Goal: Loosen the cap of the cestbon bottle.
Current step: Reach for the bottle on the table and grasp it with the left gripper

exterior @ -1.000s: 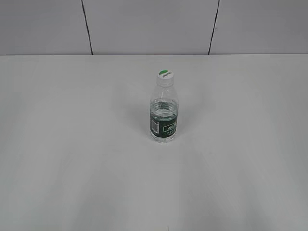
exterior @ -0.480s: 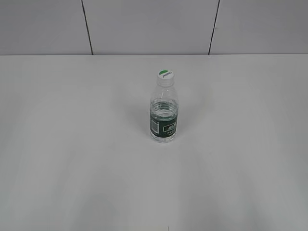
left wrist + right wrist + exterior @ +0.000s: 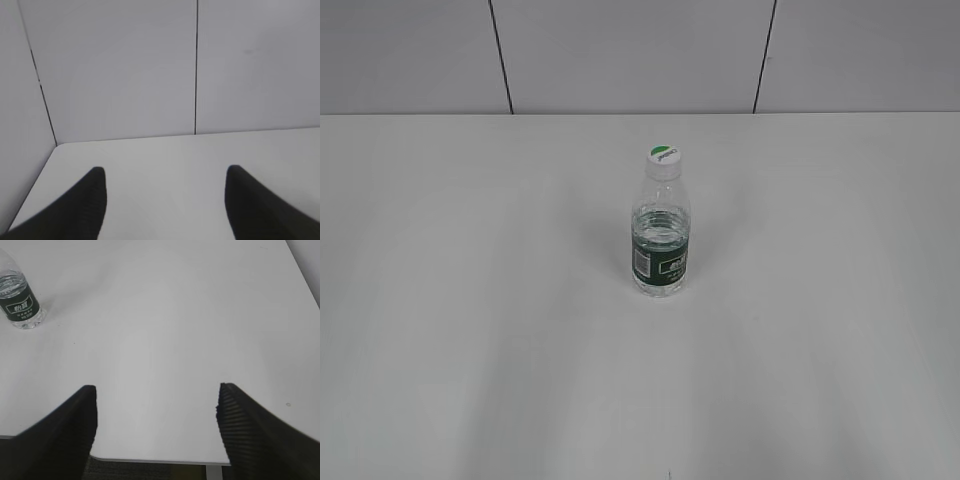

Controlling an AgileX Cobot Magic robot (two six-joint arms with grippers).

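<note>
The cestbon bottle (image 3: 661, 235) stands upright in the middle of the white table (image 3: 470, 300), clear plastic with a dark green label. Its white cap (image 3: 662, 155) with a green patch sits on top. Neither arm shows in the exterior view. In the right wrist view the bottle's lower part (image 3: 19, 302) appears at the far upper left, well away from my right gripper (image 3: 156, 390), which stands open and empty above the table's near edge. My left gripper (image 3: 165, 172) is open and empty too, facing the table's far left corner; no bottle shows there.
Grey wall panels (image 3: 630, 55) with dark seams close off the back of the table. In the left wrist view the table's left edge (image 3: 37, 180) meets a side wall. The near table edge (image 3: 160, 460) shows under the right gripper.
</note>
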